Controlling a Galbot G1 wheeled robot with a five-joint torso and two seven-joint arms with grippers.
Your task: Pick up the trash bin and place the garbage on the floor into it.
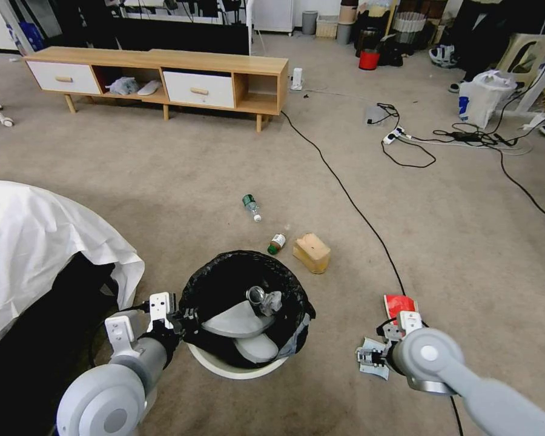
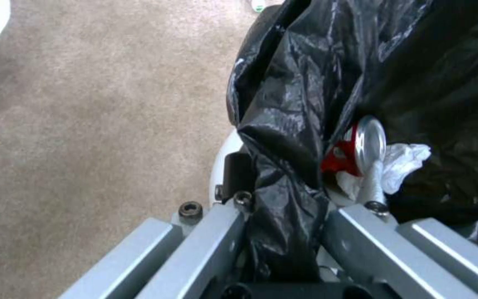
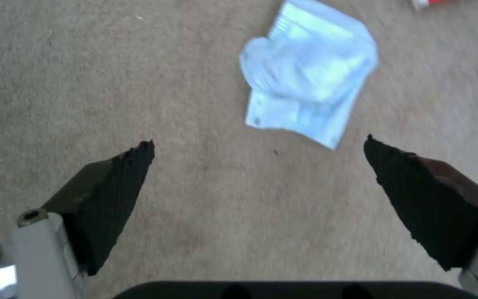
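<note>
Head view: the trash bin (image 1: pixel 246 315), white with a black bag over its rim, stands on the floor (image 1: pixel 163 181) directly before the robot, and the left gripper (image 1: pixel 184 318) is closed on its near-left rim. Inside it lie a crushed red can (image 1: pixel 257 296) and a white tissue (image 1: pixel 274 300). On the carpet beyond the bin lie a green-labelled clear bottle (image 1: pixel 251 207), a small green-capped bottle (image 1: pixel 277 243) and a tan box (image 1: pixel 312 252), the last two near each other. To the right, the right gripper (image 1: pixel 369 357) hangs low over a pale blue face mask, with a red snack packet (image 1: pixel 399 304) just beyond it beside a black cable (image 1: pixel 345 194). Left wrist view: the fingers (image 2: pixel 211 232) clamp the folded bag and the rim between them, one outside the bin wall and one inside; the can's red side and silver end, with the tissue against it, are seen closer than from the head. Right wrist view: the black-padded fingers (image 3: pixel 112 187) stand wide apart above bare carpet, holding nothing, the blue face mask lying just past their tips and apart from both.
</note>
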